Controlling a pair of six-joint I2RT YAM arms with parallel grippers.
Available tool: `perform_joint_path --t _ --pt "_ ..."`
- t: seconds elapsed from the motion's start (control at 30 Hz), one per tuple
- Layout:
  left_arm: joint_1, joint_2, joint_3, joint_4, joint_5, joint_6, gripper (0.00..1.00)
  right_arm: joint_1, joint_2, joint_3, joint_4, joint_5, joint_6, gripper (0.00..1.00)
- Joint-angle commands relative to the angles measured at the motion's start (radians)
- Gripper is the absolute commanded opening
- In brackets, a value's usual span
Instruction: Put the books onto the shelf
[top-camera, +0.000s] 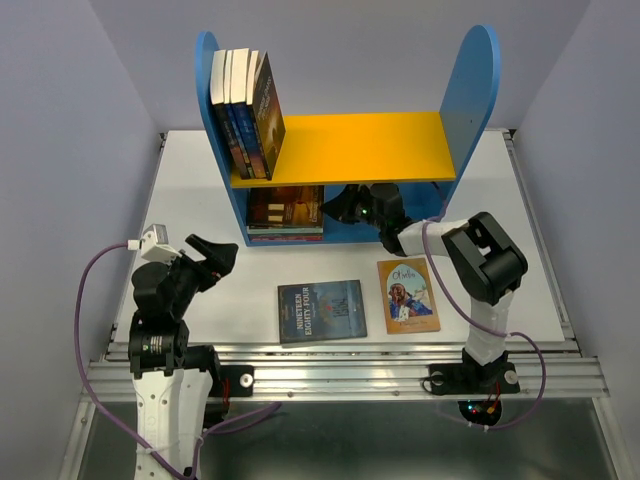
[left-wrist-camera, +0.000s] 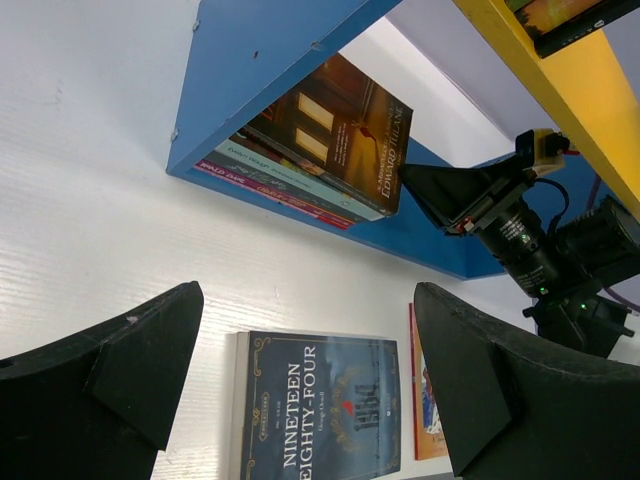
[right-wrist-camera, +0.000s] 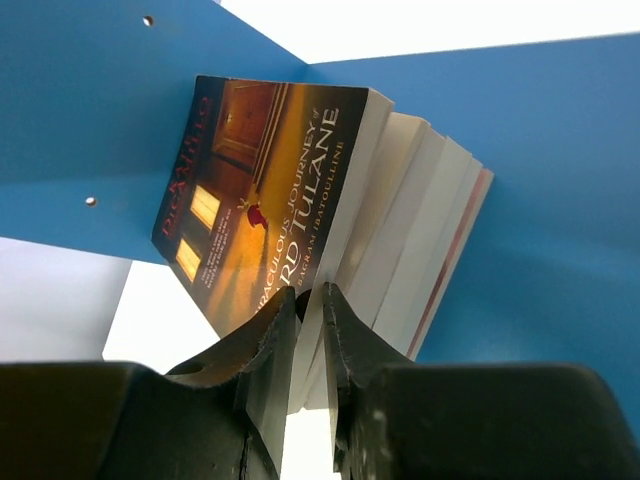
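Observation:
The shelf (top-camera: 360, 145) stands at the back of the table. Several books (top-camera: 248, 115) stand upright at the left end of its yellow board. A stack of books (top-camera: 285, 212) lies in the blue lower compartment. My right gripper (right-wrist-camera: 311, 295) reaches into that compartment and is nearly shut at the edge of the top dark brown book (right-wrist-camera: 260, 190), which rests on the stack (right-wrist-camera: 420, 240). A dark blue book (left-wrist-camera: 320, 410) and a tan book (top-camera: 408, 295) lie flat on the table. My left gripper (left-wrist-camera: 308, 300) hovers open to the left of the blue book, holding nothing.
The blue side panels (top-camera: 468, 95) rise tall at both ends of the shelf. My right arm (top-camera: 485, 265) stretches over the table beside the tan book. A metal rail (top-camera: 350, 365) runs along the near edge.

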Motion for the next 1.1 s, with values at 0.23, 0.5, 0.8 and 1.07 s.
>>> perform_joint_path --t 0.23,0.5,0.8,1.07 --pt "0.0 0.004 -0.014 0.042 0.016 0.023 0.99 0.019 0.037 0.09 0.078 -0.067 -0.06 0.27" --pt "-0.001 0.004 -0.012 0.042 0.017 0.022 0.99 0.019 0.005 0.049 0.042 -0.008 -0.065 0.41" --pt "0.0 0.01 -0.014 0.037 0.003 0.016 0.99 0.019 0.045 0.087 -0.004 0.034 -0.085 0.47" --pt "0.0 0.01 -0.011 0.036 -0.006 0.013 0.99 0.04 0.066 0.061 -0.056 0.1 -0.086 0.5"
